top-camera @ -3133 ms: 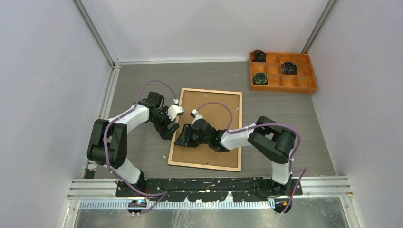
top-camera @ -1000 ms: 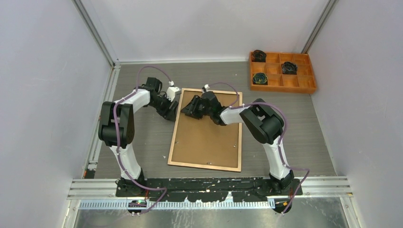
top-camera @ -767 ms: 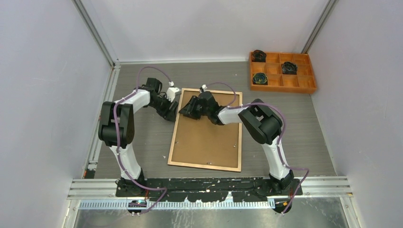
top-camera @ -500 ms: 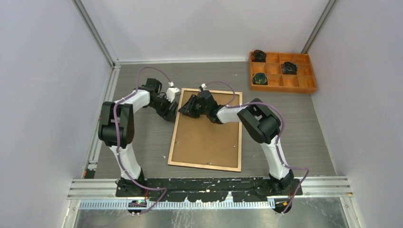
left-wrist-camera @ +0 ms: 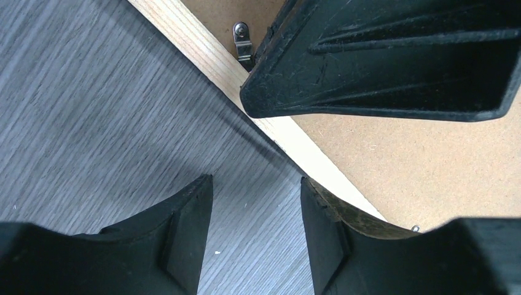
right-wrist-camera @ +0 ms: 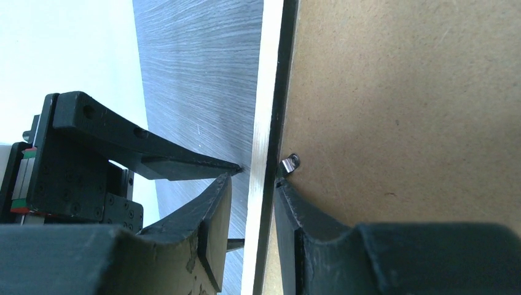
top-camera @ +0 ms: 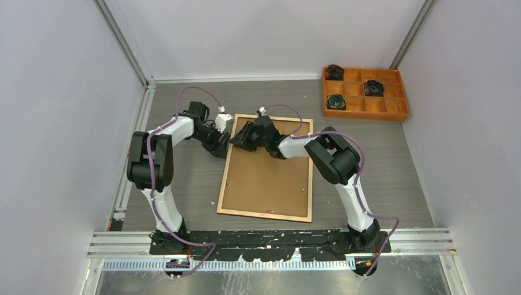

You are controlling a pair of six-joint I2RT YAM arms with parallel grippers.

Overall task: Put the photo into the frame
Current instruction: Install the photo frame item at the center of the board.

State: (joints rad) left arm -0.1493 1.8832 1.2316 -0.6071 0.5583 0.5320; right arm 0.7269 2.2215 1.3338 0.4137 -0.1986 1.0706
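- Grey wood-grain tabletop inside pale walls, with an orange tray of small compartments at the far right.
- The frame lies flat in the middle, its light wood back facing up, with a brown backing panel seated inside it.
- The photo is not visible in any view. Whether it lies under the panel cannot be told.
- The right tool is at the far end of the frame's left rail. It is partly open and straddles that rail: one finger is over the tabletop with a gap to the wood, the other is on the panel side, just beside a small metal clip. It does not appear clamped.
- The left tool is open and empty, just outside the same rail, with one fingertip touching its outer edge.
- Progress, as a judgement: the panel is in place, and the work now looks to be on the rail or the clips at this corner. With the photo unseen, it is unclear how much is left.
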